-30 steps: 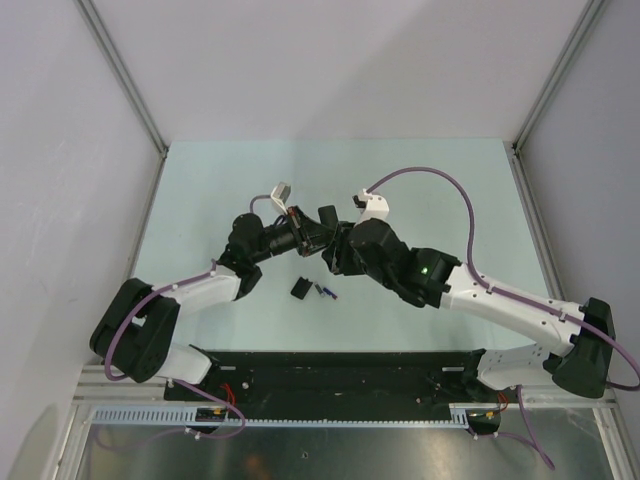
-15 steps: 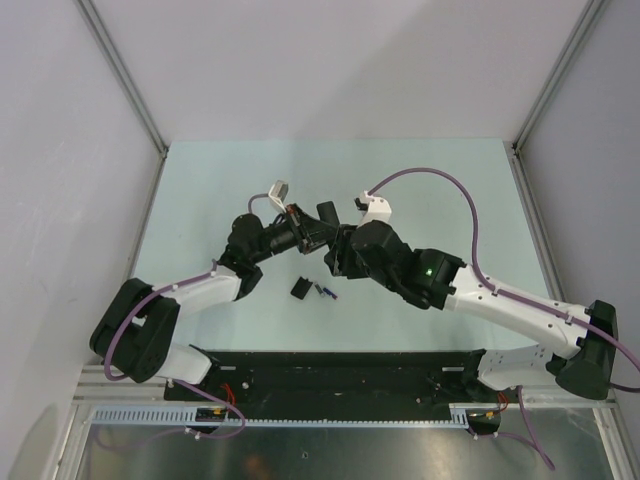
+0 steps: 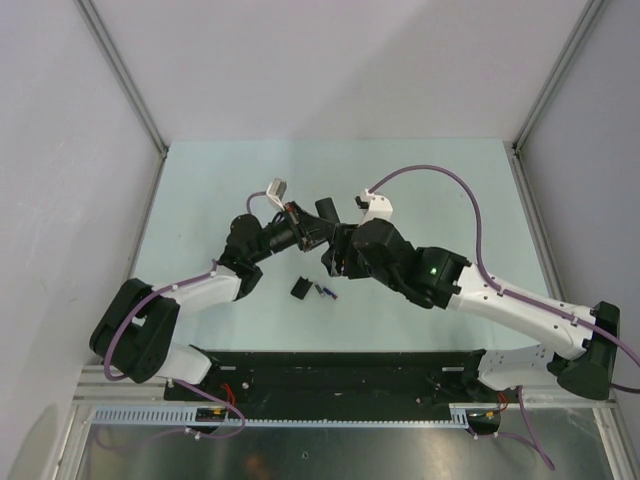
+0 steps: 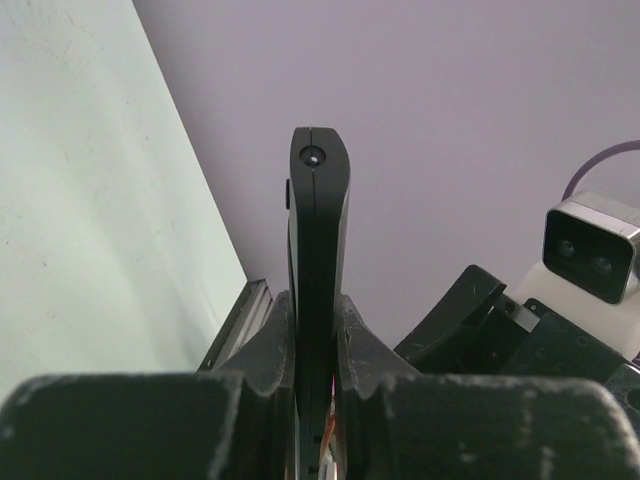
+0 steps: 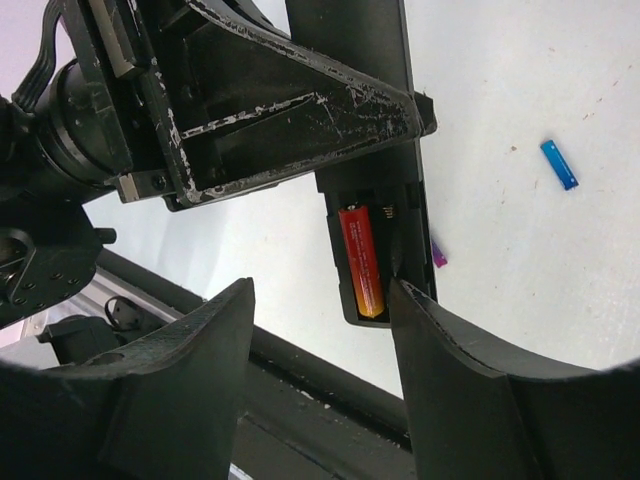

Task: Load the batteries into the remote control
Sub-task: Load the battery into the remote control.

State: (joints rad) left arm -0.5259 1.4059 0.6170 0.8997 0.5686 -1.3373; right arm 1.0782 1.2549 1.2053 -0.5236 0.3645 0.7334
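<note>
Right hand (image 5: pixel 320 292) wider, slim matte remote control (image 5: pixel 350 30), glossy cylindrical battery (image 5: pixel 362 262) inside

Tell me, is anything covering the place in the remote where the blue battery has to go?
Nothing visible does. The remote has its back cover off, lying on the table, so the battery slots are open. The orange battery fills one slot; the one beside it looks empty. The left gripper clamps the remote away from the slots.

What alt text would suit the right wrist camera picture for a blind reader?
A red-orange battery sits in the open compartment of a black remote control, clamped by the left gripper. The open right gripper frames it; a blue battery lies on the table.
</note>
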